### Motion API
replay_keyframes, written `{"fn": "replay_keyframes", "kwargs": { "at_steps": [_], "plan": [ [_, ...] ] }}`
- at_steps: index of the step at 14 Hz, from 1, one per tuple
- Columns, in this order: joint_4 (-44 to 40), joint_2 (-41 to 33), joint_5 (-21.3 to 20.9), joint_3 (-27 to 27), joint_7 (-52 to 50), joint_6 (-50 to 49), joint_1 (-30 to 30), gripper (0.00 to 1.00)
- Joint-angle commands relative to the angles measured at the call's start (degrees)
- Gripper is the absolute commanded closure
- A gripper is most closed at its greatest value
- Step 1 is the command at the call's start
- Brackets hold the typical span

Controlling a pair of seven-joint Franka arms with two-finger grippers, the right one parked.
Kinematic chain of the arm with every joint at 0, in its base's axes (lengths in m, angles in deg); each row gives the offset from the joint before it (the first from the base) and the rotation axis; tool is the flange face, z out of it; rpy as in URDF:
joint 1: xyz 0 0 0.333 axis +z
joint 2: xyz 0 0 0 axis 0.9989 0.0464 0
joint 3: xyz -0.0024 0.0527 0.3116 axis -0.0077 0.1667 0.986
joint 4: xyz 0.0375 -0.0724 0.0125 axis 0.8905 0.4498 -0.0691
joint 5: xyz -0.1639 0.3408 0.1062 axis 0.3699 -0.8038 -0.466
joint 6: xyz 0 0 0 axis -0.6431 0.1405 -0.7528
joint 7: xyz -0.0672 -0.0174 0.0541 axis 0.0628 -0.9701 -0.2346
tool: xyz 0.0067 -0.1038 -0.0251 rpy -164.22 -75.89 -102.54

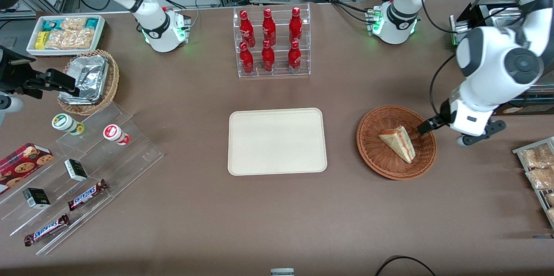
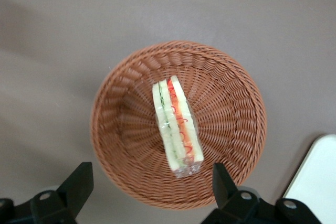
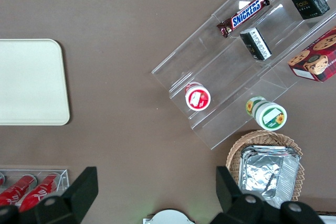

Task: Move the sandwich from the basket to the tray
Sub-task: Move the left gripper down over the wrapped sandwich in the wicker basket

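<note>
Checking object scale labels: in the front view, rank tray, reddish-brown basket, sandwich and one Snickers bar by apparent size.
1. tray
2. reddish-brown basket
3. sandwich and Snickers bar: look alike, not ranked.
The gripper hovers at the basket's rim, fingers open.

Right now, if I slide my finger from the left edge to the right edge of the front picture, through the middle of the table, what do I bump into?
Clear plastic steps → tray → basket → sandwich, inside the basket → gripper, open, above the basket's rim.
</note>
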Motion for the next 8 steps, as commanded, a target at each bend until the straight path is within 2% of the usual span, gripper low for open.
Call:
{"fn": "replay_keyframes", "kwargs": {
  "at_steps": [1,8],
  "plan": [
    [7.2,-1.4,1.5,0.0,-6.7,8.6,-1.7,0.0],
    [8.4,6.5,1.5,0.1,-9.0,15.5,-4.7,0.0]
  ]
}}
